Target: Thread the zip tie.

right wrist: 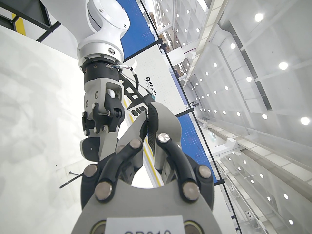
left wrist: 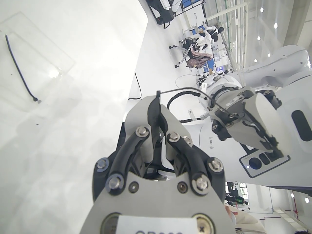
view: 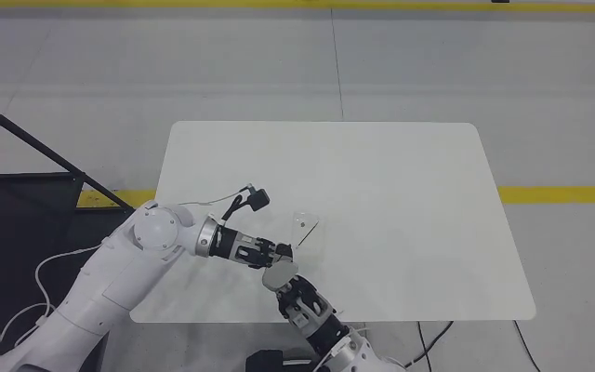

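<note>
Closest to the lens in the left wrist view, the left gripper [left wrist: 158,98] had its black-padded jaws pressed together on one end of a thin dark zip tie [left wrist: 170,91]. From those fingertips the strap rose in a shallow arch through the air.

Beneath everything lay a white table [view: 418,186] with rounded corners. Both arms met low over its near edge, left of the middle. The left arm came in from the side and the right arm came up from the near edge.

Facing the left gripper almost tip to tip was the right gripper [view: 279,272]. Its jaws were also closed, and the far end of the arched strap ran into the seam between them. The zip tie was therefore held off the table, spanning the short gap between the two grippers.

Just beyond the grippers, toward the middle of the table, a clear plastic sheet [view: 305,221] lay flat on the surface.

On that sheet rested a second zip tie [left wrist: 17,65], a slim dark strap stretched out nearly straight with its small head at one end. Neither gripper was touching it.
</note>
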You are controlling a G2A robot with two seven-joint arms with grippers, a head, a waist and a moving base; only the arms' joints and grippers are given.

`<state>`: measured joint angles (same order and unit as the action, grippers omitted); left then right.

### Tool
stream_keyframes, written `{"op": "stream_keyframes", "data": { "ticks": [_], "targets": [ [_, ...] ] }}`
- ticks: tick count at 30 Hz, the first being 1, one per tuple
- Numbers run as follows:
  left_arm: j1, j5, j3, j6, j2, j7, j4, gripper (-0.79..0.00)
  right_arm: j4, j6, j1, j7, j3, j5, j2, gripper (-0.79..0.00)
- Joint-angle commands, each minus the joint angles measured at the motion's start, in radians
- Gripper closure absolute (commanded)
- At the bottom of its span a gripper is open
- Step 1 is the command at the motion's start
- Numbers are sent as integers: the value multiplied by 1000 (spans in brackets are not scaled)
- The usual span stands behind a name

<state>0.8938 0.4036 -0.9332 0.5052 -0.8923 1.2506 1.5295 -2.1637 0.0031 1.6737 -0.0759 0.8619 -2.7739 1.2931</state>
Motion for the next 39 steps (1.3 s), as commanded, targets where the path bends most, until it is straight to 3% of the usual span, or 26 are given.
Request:
{"op": "stream_keyframes", "data": {
  "ticks": [1, 24, 39],
  "targets": [
    [0, -1, -2, -2, -1, 1, -1, 0, -4, -9, 4, -18, 4, 8, -3, 0],
    [20, -12, -28, 32, -4, 18, 8, 0, -15, -24, 11, 5, 18, 16, -14, 0],
    [30, -14, -45, 38, -6, 12, 16, 0, -24, -75, 12, -80, 32, 55, -28, 0]
  ]
}}
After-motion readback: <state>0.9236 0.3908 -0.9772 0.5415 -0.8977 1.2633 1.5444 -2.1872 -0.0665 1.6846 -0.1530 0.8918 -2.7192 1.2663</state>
